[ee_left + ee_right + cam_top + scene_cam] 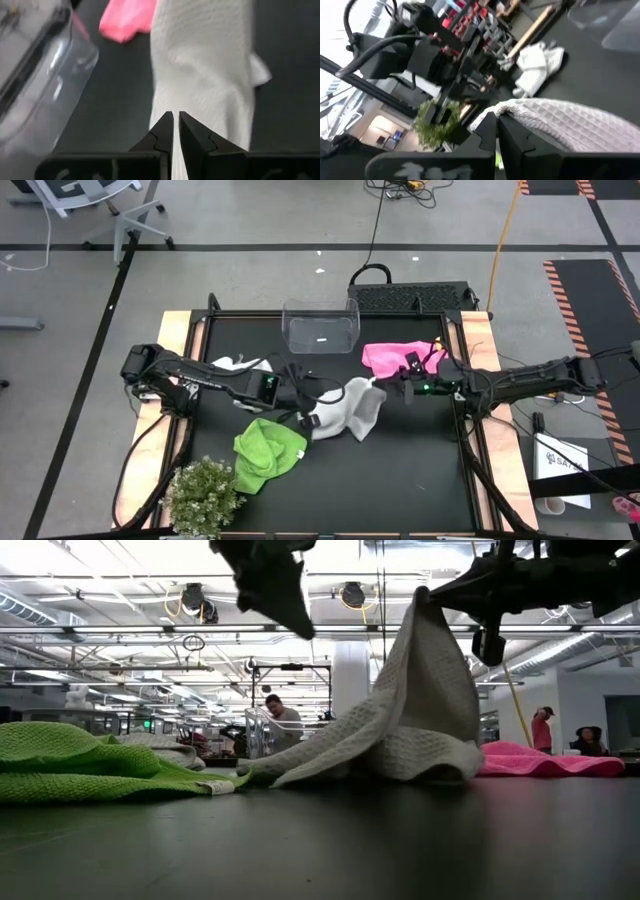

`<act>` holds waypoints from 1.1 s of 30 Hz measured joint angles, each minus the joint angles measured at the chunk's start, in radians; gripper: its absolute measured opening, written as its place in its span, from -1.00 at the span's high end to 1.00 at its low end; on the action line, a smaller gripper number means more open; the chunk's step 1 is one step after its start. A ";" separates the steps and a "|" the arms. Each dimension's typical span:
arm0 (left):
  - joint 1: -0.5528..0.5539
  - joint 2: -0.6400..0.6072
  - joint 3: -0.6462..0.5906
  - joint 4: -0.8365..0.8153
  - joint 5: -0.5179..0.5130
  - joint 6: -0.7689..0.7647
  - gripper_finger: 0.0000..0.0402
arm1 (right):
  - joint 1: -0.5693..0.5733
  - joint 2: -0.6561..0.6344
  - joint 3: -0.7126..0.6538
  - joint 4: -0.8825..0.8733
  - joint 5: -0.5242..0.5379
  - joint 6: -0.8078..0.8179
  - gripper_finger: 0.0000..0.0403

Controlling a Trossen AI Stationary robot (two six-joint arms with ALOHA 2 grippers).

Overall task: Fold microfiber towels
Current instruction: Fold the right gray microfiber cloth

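We see the right gripper (392, 388) near table centre, fingers pinched together on the upper edge of a white waffle towel (345, 409). That towel hangs from the grip in a tent shape, its lower part spread on the black table (400, 470); the low view shows it peaking right under the gripper (430, 592). In the right wrist view the cloth edge (560, 122) sits clamped between the fingertips.

The left gripper (298, 418) is just beside the same towel's lower-left end, above the table. Its fingers (165, 131) are nearly closed with a thin gap, holding nothing we can see; the towel (205, 75) lies just ahead of the tips.

A lime green towel (265, 452) lies crumpled in front of the left gripper, near a small bushy plant (205, 495). A pink towel (395, 358) lies behind the right gripper, beside a clear plastic bin (320, 327). A second white towel (238, 366) sits bunched by the left arm, well apart from the held one.
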 joint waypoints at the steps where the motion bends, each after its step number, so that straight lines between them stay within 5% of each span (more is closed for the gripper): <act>1: 0.000 0.008 0.000 0.024 0.000 0.014 0.84 | -0.006 0.000 0.000 0.000 0.000 -0.001 1.00; 17: -0.088 0.209 -0.011 0.099 0.070 0.399 0.80 | -0.044 0.000 0.001 -0.029 -0.032 -0.010 1.00; 33: -0.114 0.271 -0.010 0.142 0.122 0.278 -0.01 | -0.044 0.000 0.000 -0.039 -0.090 -0.015 1.00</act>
